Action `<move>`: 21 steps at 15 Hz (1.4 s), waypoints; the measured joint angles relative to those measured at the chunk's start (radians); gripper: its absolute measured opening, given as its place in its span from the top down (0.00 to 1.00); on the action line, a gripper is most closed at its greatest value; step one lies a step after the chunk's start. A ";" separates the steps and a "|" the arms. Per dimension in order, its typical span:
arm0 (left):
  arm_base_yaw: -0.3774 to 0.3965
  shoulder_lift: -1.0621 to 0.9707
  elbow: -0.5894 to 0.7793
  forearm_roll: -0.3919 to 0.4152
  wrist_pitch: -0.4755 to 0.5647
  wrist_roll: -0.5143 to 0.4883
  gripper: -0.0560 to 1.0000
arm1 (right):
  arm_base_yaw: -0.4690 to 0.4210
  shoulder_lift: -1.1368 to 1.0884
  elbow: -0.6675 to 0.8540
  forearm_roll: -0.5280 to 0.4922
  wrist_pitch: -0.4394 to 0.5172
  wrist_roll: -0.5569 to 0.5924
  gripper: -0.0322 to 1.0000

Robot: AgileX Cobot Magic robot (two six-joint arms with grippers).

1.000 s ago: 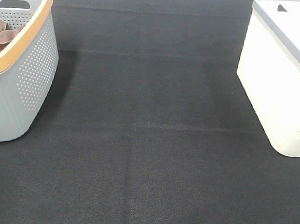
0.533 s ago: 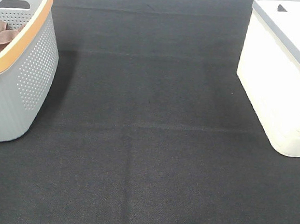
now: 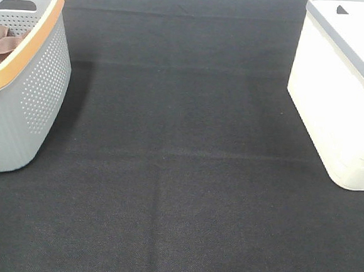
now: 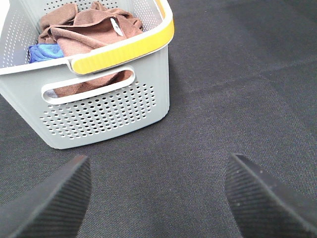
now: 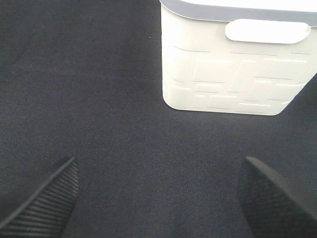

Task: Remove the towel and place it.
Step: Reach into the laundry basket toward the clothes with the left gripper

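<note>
The towel (image 4: 94, 30) is reddish-brown with a small white tag. It lies crumpled inside the grey perforated basket (image 4: 106, 111) with the yellow rim. In the exterior high view brown cloth (image 3: 0, 43) shows inside the same basket (image 3: 37, 93) at the far left. My left gripper (image 4: 158, 201) is open and empty above the black mat, a short way in front of the basket. My right gripper (image 5: 158, 201) is open and empty above the mat, facing the white bin (image 5: 233, 69). Neither gripper shows in the exterior high view.
More brown cloth (image 4: 57, 19) is bunched behind the towel, and a blue cloth (image 4: 43, 51) lies beside it in the basket. The white bin with a grey rim (image 3: 342, 98) stands at the far right. A black mat (image 3: 179, 173) covers the table.
</note>
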State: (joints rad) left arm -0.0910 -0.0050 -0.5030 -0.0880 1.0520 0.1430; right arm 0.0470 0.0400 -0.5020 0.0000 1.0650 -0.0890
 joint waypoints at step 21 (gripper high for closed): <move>0.000 0.000 0.000 -0.001 0.000 0.000 0.26 | 0.000 0.000 0.000 0.000 0.000 0.000 0.17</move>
State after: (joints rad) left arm -0.0910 -0.0050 -0.5030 -0.0890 1.0520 0.1430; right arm 0.0470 0.0400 -0.5020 0.0000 1.0650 -0.0890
